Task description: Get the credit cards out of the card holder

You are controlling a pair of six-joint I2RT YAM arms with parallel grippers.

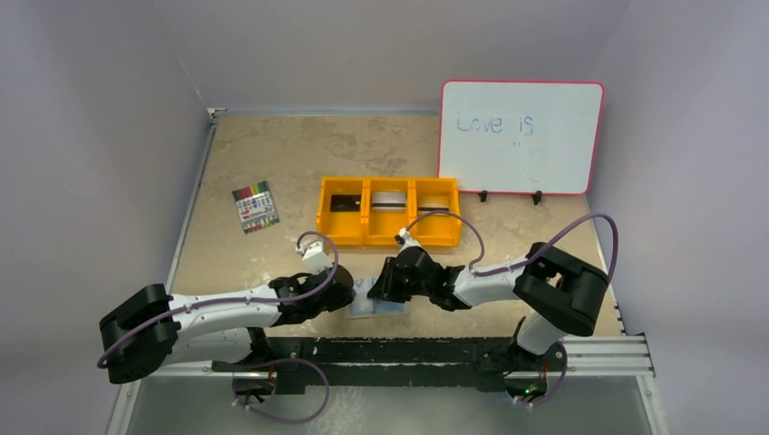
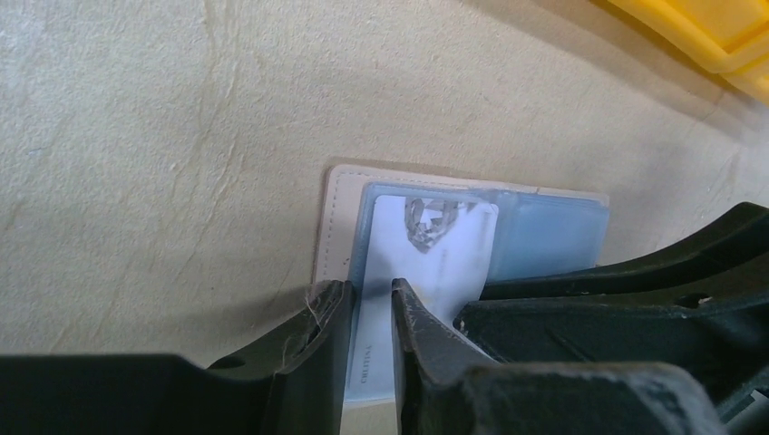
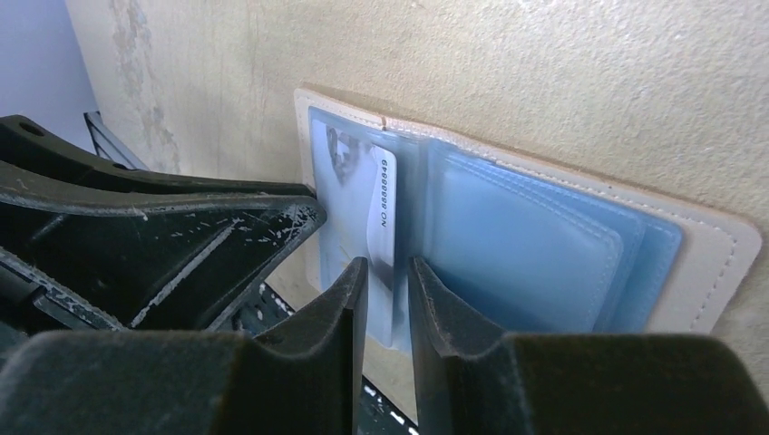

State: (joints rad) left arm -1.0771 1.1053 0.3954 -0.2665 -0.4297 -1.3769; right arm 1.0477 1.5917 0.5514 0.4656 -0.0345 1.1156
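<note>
The card holder (image 1: 374,304) lies open on the bench (image 1: 272,154) at the near edge, right between both arms. Left gripper (image 2: 370,292): jaws narrow, with a white card (image 2: 444,249) poking out of the holder in the gap, printed "CRISTINA" I think. Right gripper (image 3: 388,270): jaws narrow too, at a numbered strip (image 3: 384,195) reading "ON" plus a run of eights. Can't tell if either actually pinches. The whiteboard (image 1: 521,136) at far right says "Love is".

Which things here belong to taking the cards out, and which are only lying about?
Job: open tan bifold card holder with light blue sleeves; white card partly in a sleeve; probably the orange three-compartment tray.
Lying about: flat pack of coloured markers; red-framed whiteboard.
</note>
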